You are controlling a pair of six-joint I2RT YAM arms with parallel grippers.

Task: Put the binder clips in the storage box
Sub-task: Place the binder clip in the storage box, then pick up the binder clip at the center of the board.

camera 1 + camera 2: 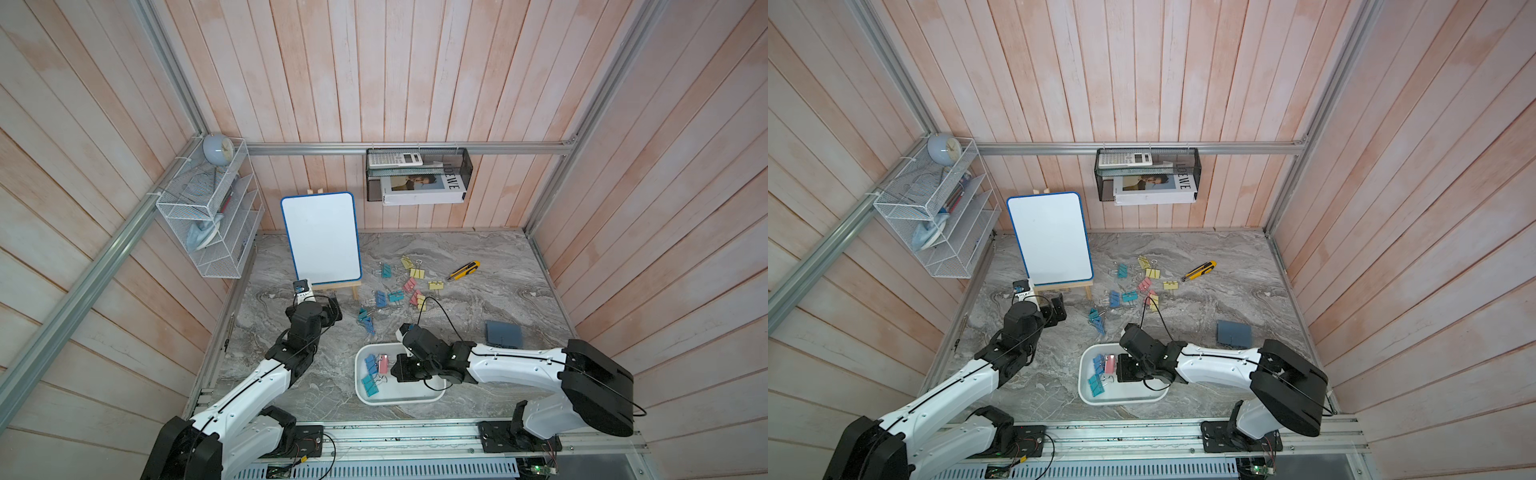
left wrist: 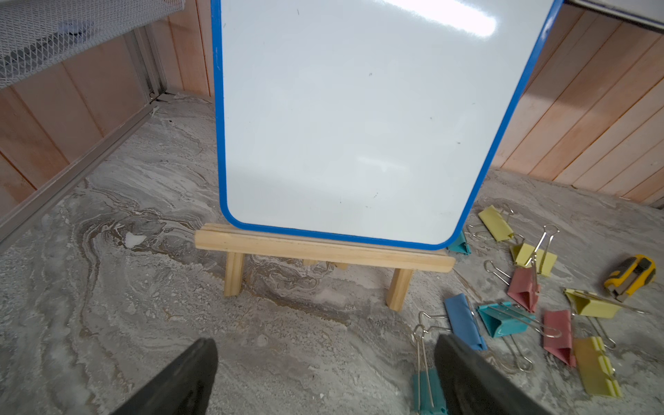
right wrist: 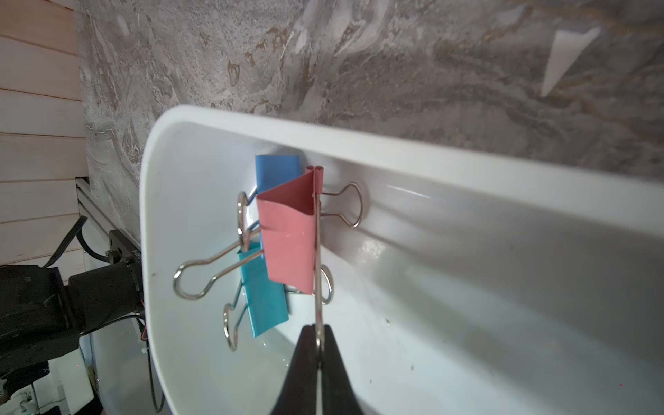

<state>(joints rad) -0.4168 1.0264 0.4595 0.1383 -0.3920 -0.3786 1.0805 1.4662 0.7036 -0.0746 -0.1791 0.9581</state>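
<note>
Your right gripper [image 3: 318, 332] pinches the silver wire handle [image 3: 317, 312] of a pink metal binder clip [image 3: 287, 233], dangling it inside the shallow white plastic storage box [image 3: 395, 147]. Your left gripper [image 2: 325, 346] gapes wide and empty near loose pastel binder clips [image 2: 503, 321] on the grey marbled table [image 2: 143, 287].

Cannot see the tips of the right gripper [image 3: 318, 334] in either top view: buried under the black wrist of the right arm [image 1: 422, 353] at lower centre. In the wrist view, only those tips, the rest cut by the frame edge. Right end of the storage box [image 1: 390, 400] covered by that arm in both top views. Behind the pink clip [image 3: 287, 244], much of a blue clip [image 3: 276, 169] and a teal clip [image 3: 267, 305]. Left gripper [image 2: 325, 343] cropped to two dark tips by the frame edge, a loose teal clip [image 2: 425, 391] half lost behind one. Whiteboard [image 2: 352, 118] running out of frame. Too small to tell what fills the wire rack [image 1: 208, 216], upper left.
</note>
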